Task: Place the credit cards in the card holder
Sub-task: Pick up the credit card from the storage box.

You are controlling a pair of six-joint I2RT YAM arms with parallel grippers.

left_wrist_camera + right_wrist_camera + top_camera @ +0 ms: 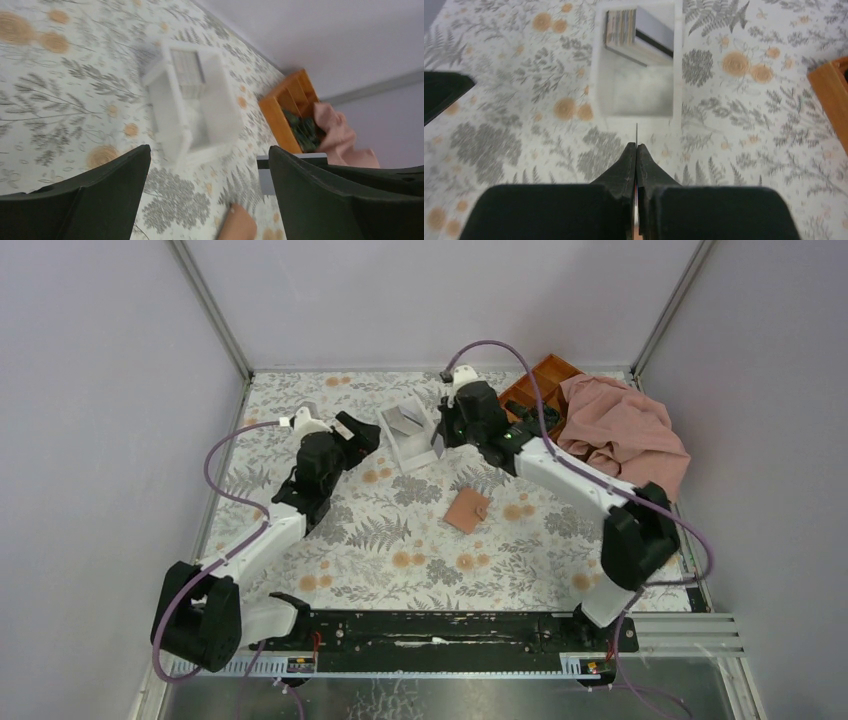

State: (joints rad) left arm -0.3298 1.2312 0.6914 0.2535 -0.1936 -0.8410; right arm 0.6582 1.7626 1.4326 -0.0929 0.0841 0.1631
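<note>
My right gripper [636,146] is shut on one credit card [636,131], seen edge-on as a thin line sticking out past the fingertips. It hovers at the right side of the open white box [636,95], which holds a stack of credit cards [639,35] on edge. In the left wrist view the held card [265,175] shows a grey face and a dark stripe. The tan card holder [467,509] lies flat on the cloth, nearer than the box and apart from both grippers. My left gripper [355,430] is open and empty, left of the box [410,435].
An orange compartment tray [540,385] stands at the back right, partly under a crumpled pink cloth [625,430]. The floral cloth [400,550] covers the table. Metal frame posts and grey walls close in the left, back and right sides.
</note>
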